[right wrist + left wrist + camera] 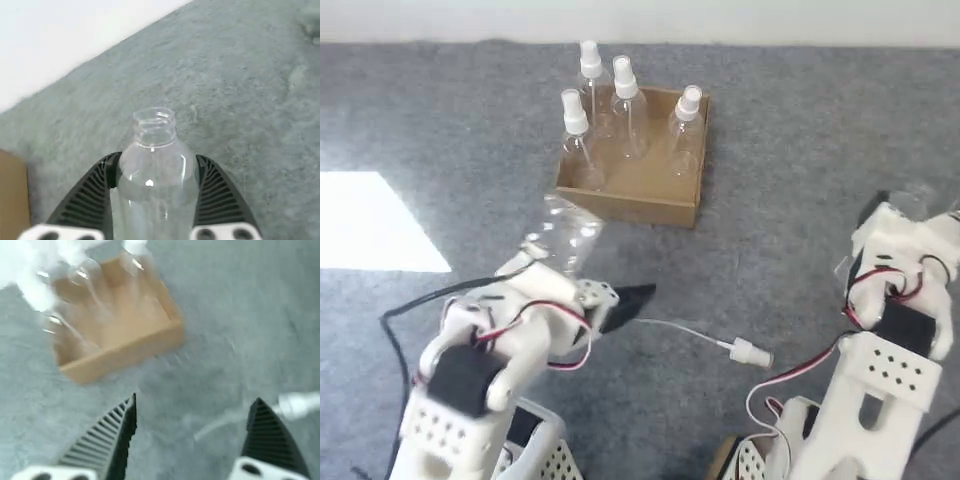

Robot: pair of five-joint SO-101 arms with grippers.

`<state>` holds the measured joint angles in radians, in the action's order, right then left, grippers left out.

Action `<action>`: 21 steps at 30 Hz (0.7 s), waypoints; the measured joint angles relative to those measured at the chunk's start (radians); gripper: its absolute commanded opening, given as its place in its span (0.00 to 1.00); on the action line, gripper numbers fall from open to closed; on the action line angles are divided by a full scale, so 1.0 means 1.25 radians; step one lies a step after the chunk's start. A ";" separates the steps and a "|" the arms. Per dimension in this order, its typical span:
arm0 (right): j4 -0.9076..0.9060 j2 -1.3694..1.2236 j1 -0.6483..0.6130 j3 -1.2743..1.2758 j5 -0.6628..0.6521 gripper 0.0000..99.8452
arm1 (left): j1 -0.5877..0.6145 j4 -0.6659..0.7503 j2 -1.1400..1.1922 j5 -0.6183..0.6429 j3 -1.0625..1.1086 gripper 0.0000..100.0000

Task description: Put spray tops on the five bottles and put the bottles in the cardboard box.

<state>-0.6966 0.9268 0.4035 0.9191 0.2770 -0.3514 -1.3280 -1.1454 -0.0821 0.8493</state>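
Pinching the uncapped bottle [152,185] just below its open neck, your right tool [156,162] had it at the right side of the grey surface [800,150], well apart from the cardboard box [650,205]. Your left tool [192,415] was spread wide with nothing between its fingers, hovering over the surface on the near side of the box. The loose spray top [750,352] lay on its side on the surface between your two arms. Its thin tube [680,331] trailed left toward the left tool. Four bottles [625,120] with tops already fitted stood upright in the box. A crumpled piece of clear plastic [565,235] was up at your left wrist; what it was could not be told.
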 measured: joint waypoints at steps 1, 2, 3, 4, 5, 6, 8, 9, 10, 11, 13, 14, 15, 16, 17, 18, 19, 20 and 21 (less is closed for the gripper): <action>0.000 0.000 0.011 0.000 0.021 0.02 | -0.021 -0.010 0.037 -0.018 -0.011 0.33; 0.000 0.000 0.021 0.000 0.038 0.02 | -0.043 -0.020 0.068 -0.037 -0.022 0.33; 0.000 0.000 0.032 0.000 0.050 0.02 | -0.068 -0.029 0.099 -0.059 -0.032 0.33; 0.000 0.000 0.044 0.000 0.059 0.02 | -0.090 -0.036 0.133 -0.077 -0.043 0.33; 0.000 0.000 0.053 0.000 0.065 0.02 | -0.112 -0.038 0.166 -0.090 -0.050 0.33; 0.000 0.000 0.061 0.000 0.068 0.02 | -0.133 -0.038 0.195 -0.103 -0.058 0.33; 0.000 0.000 0.075 0.000 0.071 0.02 | -0.167 -0.037 0.255 -0.115 -0.071 0.33; 0.000 0.000 0.081 0.000 0.072 0.02 | -0.182 -0.031 0.281 -0.124 -0.074 0.33; 0.002 0.000 0.088 0.000 0.072 0.02 | -0.198 -0.023 0.306 -0.133 -0.075 0.33; 0.002 0.000 0.093 0.000 0.072 0.02 | -0.212 -0.014 0.327 -0.145 -0.076 0.33; 0.002 0.000 0.102 0.000 0.072 0.02 | -0.239 0.011 0.371 -0.167 -0.076 0.33; 0.002 0.000 0.104 0.000 0.072 0.02 | -0.252 0.023 0.389 -0.176 -0.076 0.33; 0.002 0.000 0.107 0.000 0.072 0.02 | -0.264 0.037 0.409 -0.184 -0.076 0.33; 0.002 0.000 0.108 0.000 0.072 0.02 | -0.275 0.050 0.427 -0.191 -0.076 0.34; 0.002 0.000 0.109 0.000 0.072 0.02 | -0.285 0.066 0.446 -0.196 -0.076 0.36; 0.002 0.000 0.109 0.000 0.072 0.02 | -0.293 0.082 0.466 -0.199 -0.076 0.37; 0.002 0.000 0.109 0.000 0.072 0.02 | -0.301 0.096 0.485 -0.199 -0.076 0.37; 0.002 0.000 0.109 0.000 0.072 0.02 | -0.307 0.108 0.503 -0.199 -0.076 0.37; 0.002 0.000 0.109 0.000 0.072 0.02 | -0.313 0.122 0.522 -0.199 -0.076 0.37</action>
<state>-0.6935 0.9268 0.5401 0.9191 0.3675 -0.7426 -1.1761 -0.4933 -0.3307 0.7541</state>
